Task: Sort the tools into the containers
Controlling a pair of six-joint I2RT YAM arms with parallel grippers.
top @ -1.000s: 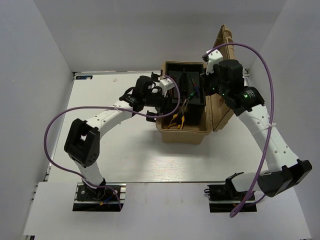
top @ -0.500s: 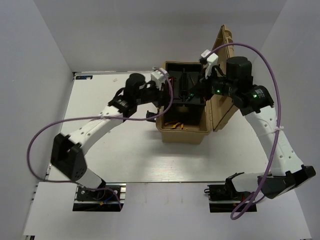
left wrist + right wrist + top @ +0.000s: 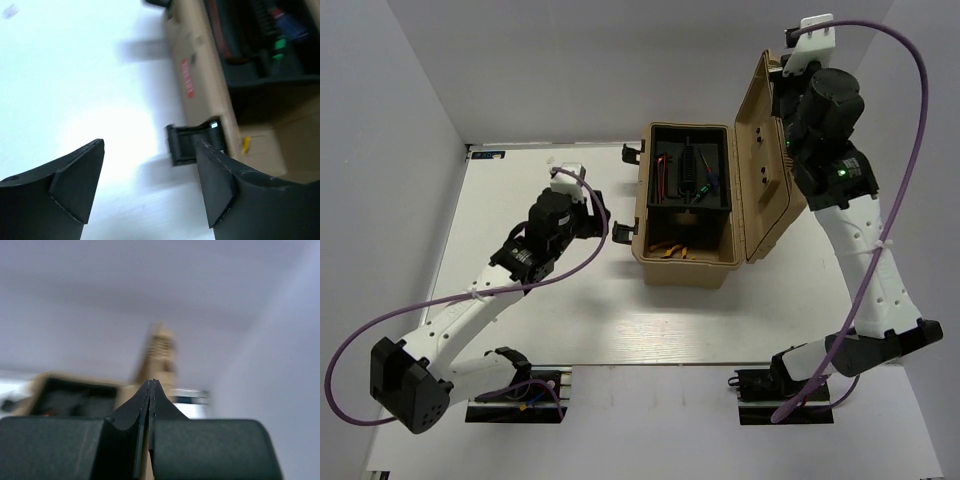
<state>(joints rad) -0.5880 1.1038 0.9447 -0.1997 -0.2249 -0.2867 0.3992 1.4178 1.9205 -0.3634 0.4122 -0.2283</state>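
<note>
- Shows left gripper (image 3: 148, 170) spread, empty, beside toolbox (image 3: 202, 107).
- Bears red lettering (image 3: 189, 78) on toolbox side, too blurred to read.
- Shows right gripper (image 3: 151, 390) pressed together, near lid (image 3: 765, 150).

Bright, even light comes from overhead; the white table (image 3: 570, 320) glares nearly blown out and the toolbox (image 3: 685, 265) throws only a faint, soft shadow. My left wrist view is smeared, toolbox edges and latch (image 3: 192, 142) blurred. My right wrist view is dimmer and greyer: my fingers (image 3: 75, 450) fairly sharp, everything behind hazy
</note>
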